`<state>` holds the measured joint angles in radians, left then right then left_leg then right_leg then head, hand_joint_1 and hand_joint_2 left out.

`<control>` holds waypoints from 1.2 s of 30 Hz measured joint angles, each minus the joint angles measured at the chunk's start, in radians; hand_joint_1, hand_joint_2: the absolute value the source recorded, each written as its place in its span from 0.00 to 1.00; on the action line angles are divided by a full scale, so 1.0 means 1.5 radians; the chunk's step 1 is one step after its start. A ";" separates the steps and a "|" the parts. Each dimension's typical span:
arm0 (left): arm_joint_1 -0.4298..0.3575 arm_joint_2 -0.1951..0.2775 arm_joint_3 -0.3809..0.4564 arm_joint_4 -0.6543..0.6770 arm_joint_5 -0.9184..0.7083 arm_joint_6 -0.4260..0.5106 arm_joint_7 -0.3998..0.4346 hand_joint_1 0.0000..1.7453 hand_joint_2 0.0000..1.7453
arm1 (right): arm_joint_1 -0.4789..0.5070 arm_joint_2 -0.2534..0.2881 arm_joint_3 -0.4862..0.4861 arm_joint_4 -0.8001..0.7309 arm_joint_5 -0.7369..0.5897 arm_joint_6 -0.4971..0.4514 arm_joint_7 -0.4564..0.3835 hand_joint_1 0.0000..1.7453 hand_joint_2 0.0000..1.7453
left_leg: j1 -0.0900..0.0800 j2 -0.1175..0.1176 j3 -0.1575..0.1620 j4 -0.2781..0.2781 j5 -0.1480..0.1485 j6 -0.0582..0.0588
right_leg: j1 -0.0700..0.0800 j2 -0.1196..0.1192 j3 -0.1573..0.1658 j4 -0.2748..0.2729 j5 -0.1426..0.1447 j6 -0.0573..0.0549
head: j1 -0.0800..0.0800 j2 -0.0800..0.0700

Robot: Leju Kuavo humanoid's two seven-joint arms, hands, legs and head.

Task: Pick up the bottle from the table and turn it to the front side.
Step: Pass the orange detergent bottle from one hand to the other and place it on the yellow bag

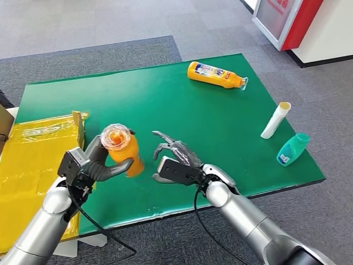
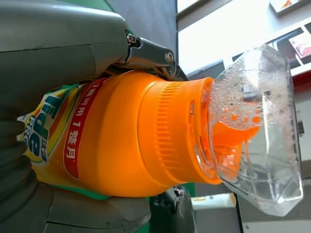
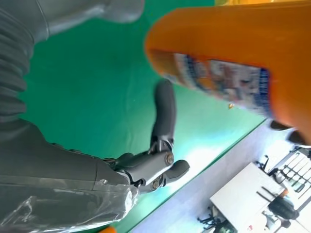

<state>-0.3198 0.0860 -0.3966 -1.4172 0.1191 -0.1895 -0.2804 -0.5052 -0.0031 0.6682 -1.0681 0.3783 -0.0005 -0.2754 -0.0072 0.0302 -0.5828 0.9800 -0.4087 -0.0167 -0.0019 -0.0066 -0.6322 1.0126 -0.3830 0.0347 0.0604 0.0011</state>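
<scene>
Left hand (image 1: pixel 100 163) is gripping the bottle (image 1: pixel 123 149), holding it clear above the green worktop (image 1: pixel 178 110), clear cap toward the camera. Right hand (image 1: pixel 175 160) is hovering just beside it, fingers spread, holding nothing. Step in hand, by judgement: lift done, carrying it left under way. Next move is calling for carrying the bottle over the yellow box, with the right hand drawing back.

Bright, even light; soft shadows on the table (image 1: pixel 175 99). Windows blow out white in the left wrist view. The bottle (image 3: pixel 234 53) blurs in the right wrist view.
</scene>
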 joint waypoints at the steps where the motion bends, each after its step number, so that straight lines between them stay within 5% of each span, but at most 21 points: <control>1: 0.000 0.002 0.000 -0.004 -0.009 0.005 0.000 1.00 1.00 | 0.000 -0.001 -0.002 0.000 0.000 -0.001 0.000 0.00 1.00 | 0.000 0.000 0.000 0.000 0.000 0.000 | 0.000 0.000 0.000 0.000 0.000 0.000 | 0.000 0.000; 7: -0.025 0.043 0.004 -0.035 -0.132 0.053 0.013 1.00 1.00 | 0.010 -0.011 -0.029 -0.001 0.000 -0.016 0.001 0.00 1.00 | 0.000 0.000 0.000 0.000 0.000 -0.001 | 0.000 0.000 -0.001 0.000 0.000 0.000 | 0.000 0.000; 14: -0.161 0.134 0.026 -0.051 -0.162 -0.033 0.086 1.00 1.00 | 0.046 -0.028 -0.088 -0.014 -0.003 -0.017 -0.017 0.00 1.00 | 0.001 0.000 -0.001 0.000 0.002 -0.002 | 0.001 0.000 -0.001 0.000 0.002 -0.002 | 0.000 0.000; 30: -0.192 0.166 0.027 -0.059 -0.179 -0.037 0.095 1.00 1.00 | 0.058 -0.030 -0.116 -0.028 0.000 -0.013 -0.020 0.00 1.00 | 0.001 0.000 -0.001 0.000 0.002 -0.002 | 0.001 0.000 -0.002 0.000 0.002 -0.002 | 0.000 0.000; 36: -0.277 0.223 -0.017 -0.056 -0.263 -0.119 0.182 1.00 1.00 | 0.083 -0.033 -0.141 -0.043 0.000 -0.014 -0.019 0.00 1.00 | 0.001 0.000 -0.003 0.000 0.003 -0.003 | 0.002 0.000 -0.004 0.000 0.004 -0.003 | 0.000 0.000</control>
<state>-0.7361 0.4204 -0.4216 -1.5009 -0.2756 -0.3682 -0.0068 -0.3803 -0.0526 0.4562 -1.1326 0.3777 -0.0213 -0.3044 -0.0058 0.0305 -0.5869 0.9802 -0.4044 -0.0212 0.0004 -0.0061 -0.6380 1.0128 -0.3778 0.0301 0.0605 0.0011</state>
